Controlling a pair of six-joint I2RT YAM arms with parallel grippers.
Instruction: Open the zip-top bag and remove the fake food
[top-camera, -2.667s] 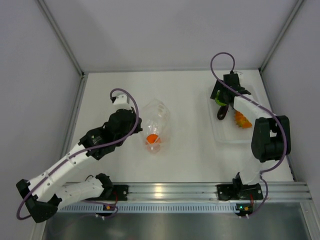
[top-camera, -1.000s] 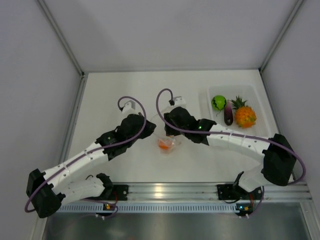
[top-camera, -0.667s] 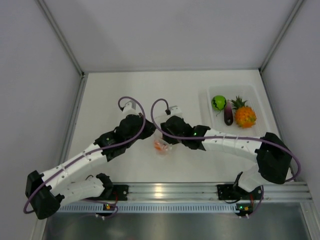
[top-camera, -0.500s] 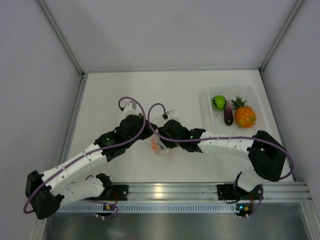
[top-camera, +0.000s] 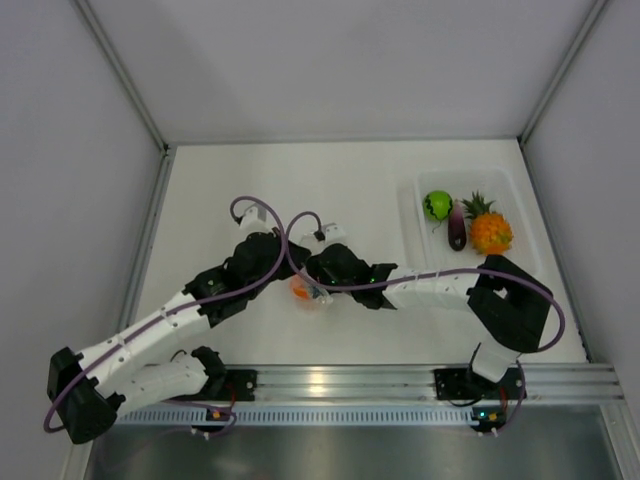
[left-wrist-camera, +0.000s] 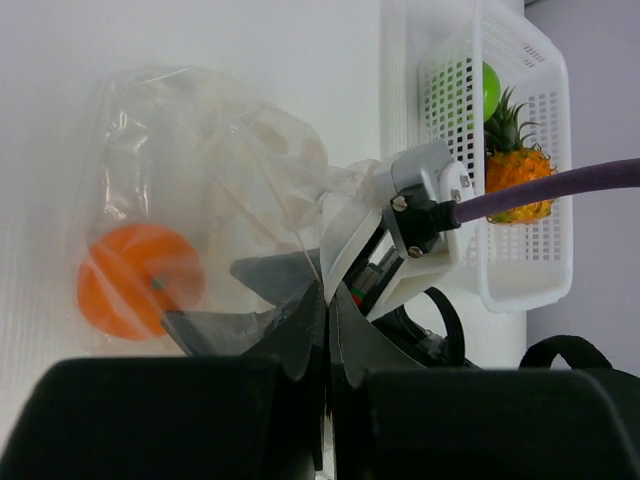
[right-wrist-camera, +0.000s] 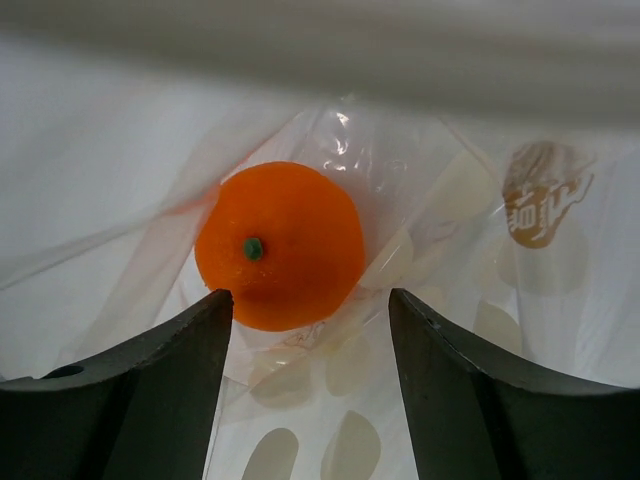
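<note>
The clear zip-top bag (top-camera: 306, 291) with white dots lies at mid-table, and the small orange (top-camera: 300, 291) is still inside it. My left gripper (left-wrist-camera: 328, 300) is shut on the bag's edge (left-wrist-camera: 330, 215). My right gripper (right-wrist-camera: 312, 310) is open inside the bag's mouth, its fingers either side of the orange (right-wrist-camera: 280, 245) and just short of it. The orange also shows through the plastic in the left wrist view (left-wrist-camera: 138, 280). The green ball (top-camera: 436, 205), purple eggplant (top-camera: 457, 227) and pineapple (top-camera: 488, 230) lie in the tray.
A white perforated plastic tray (top-camera: 415, 235) stands at the right and also shows in the left wrist view (left-wrist-camera: 455, 110). The two arms meet closely over the bag. White walls enclose the table on three sides.
My right arm left the tray, where it dropped the green ball, swung left across the table and pushed its open gripper into the bag. The bag has bunched up and shifted toward the left gripper.
</note>
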